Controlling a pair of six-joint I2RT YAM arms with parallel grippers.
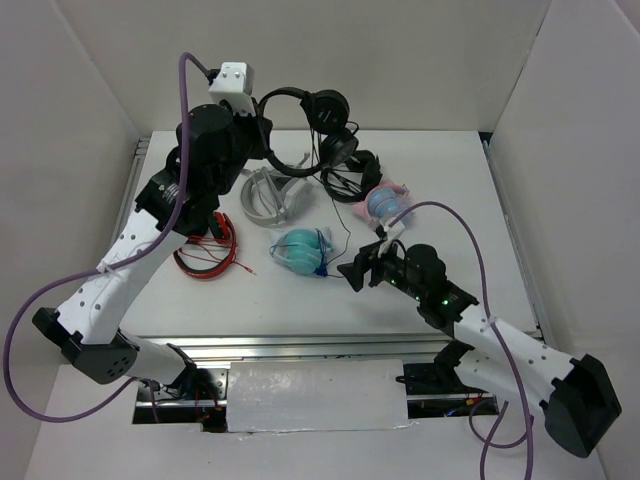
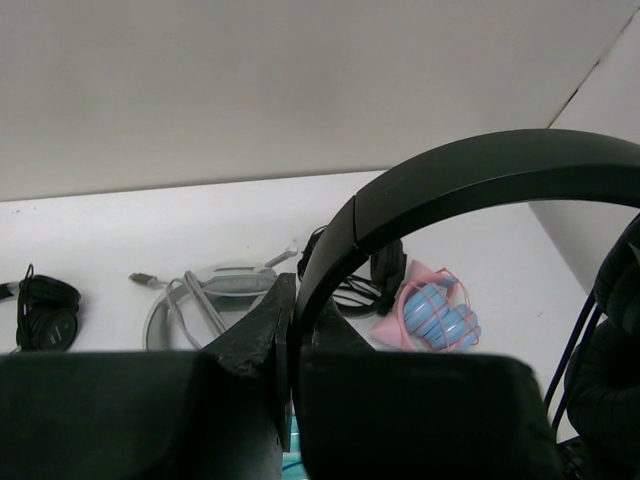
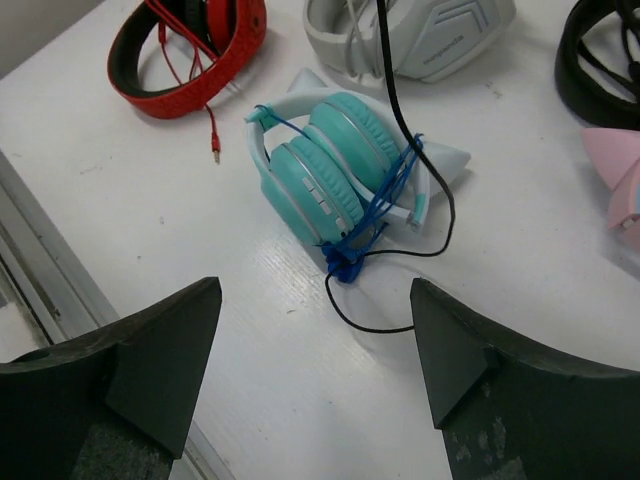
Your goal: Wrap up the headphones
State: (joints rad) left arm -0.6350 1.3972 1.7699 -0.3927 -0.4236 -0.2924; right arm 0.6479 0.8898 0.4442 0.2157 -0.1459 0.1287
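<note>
**Black on-ear headphones (image 1: pixel 327 106), held aloft**
Light; thin headband (image 2: pixel 480 170) probably springy, cable (image 3: pixel 383 50) limp and snag-prone. Headband clamped in left gripper (image 2: pixel 290 335). Slack trails onto table (image 3: pixel 200 330) beneath right gripper (image 3: pixel 315 290), jaws apart: best hold there.

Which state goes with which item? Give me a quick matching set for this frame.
Items:
1. the headphones
2. teal headphones
3. red headphones
4. right gripper

States:
A. wound with blue cable
B. open, holding nothing
C. headband clamped in the left gripper
D. lying flat, with a red cable

Pairs: 1-C, 2-A, 3-D, 4-B
</note>
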